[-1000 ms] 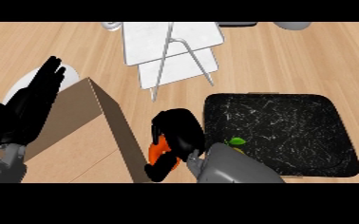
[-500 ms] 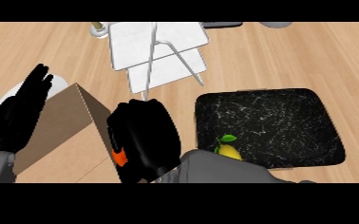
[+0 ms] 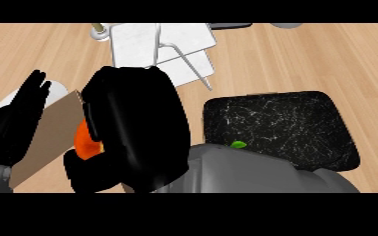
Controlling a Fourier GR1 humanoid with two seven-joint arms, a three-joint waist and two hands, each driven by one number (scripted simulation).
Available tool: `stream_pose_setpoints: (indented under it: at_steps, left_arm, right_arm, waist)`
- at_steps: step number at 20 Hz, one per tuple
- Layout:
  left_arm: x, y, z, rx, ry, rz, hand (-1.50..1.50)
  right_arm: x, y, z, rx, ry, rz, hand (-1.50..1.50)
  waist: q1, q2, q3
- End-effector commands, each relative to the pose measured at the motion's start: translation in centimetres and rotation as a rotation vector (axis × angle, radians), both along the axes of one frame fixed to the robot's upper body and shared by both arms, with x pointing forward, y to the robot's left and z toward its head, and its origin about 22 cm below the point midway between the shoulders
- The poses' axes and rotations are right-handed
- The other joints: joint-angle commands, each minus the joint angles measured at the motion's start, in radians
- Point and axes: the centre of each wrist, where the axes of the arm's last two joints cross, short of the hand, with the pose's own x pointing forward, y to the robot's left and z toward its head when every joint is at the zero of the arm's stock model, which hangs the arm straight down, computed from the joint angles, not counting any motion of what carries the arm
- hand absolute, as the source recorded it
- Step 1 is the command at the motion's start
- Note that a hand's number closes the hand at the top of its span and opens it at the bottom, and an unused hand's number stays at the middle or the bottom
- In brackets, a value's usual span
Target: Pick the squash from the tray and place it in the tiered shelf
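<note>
My right hand (image 3: 136, 125) fills the middle of the head view, its back toward me, fingers curled round an orange squash (image 3: 83, 142) of which only a sliver shows at the hand's left side. The hand hangs just below the white tiered shelf (image 3: 166, 47) with its grey metal legs. The black speckled tray (image 3: 284, 122) lies to the right, and a small green leaf (image 3: 238, 144) shows at its near edge beside my grey forearm. My left hand (image 3: 22, 122) rests open at the left edge, fingers up.
A tan cardboard box stands between my two hands. A white plate edge (image 3: 15, 97) peeks out behind the left hand. Small grey items sit along the counter's far edge.
My right hand has carried the squash away from the tray, leftward and up toward the shelf, and now looms larger. The left hand has stayed where it was.
</note>
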Motion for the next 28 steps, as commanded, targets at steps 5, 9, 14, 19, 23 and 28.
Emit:
stream_pose_setpoints:
  at_steps: [5,9,14,19,23,28]
  left_arm:
    - [-2.1,-1.8,-5.9,-0.08,0.288,-0.002,0.0]
    - [-2.3,-1.6,-6.7,-0.093,0.273,0.007,0.0]
    - [-2.4,-1.8,-6.5,-0.08,0.275,-0.014,0.0]
    - [-1.8,-1.7,-6.2,-0.078,0.254,-0.02,0.0]
    - [-1.9,-2.6,-6.4,-0.084,0.266,-0.03,0.0]
    - [-1.8,-2.4,-6.1,-0.085,0.248,-0.056,0.0]
  right_arm:
    - [2.0,-0.9,6.1,0.074,-0.004,-0.134,1.5]
    - [4.2,-2.4,8.3,0.089,-0.011,-0.169,1.5]
    - [6.1,-3.1,9.7,0.071,-0.009,-0.181,1.5]
    - [8.4,-4.0,10.5,-0.007,0.022,-0.173,1.5]
    - [9.4,-3.7,10.4,-0.042,0.022,-0.159,1.5]
    - [11.5,-4.3,9.9,-0.075,0.006,-0.197,1.5]
  waist:
    - [0.0,0.03,-0.048]
    - [0.004,0.042,-0.05]
    - [0.022,0.046,-0.05]
    - [0.033,0.058,-0.051]
    - [0.038,0.059,-0.05]
    - [0.058,0.06,-0.05]
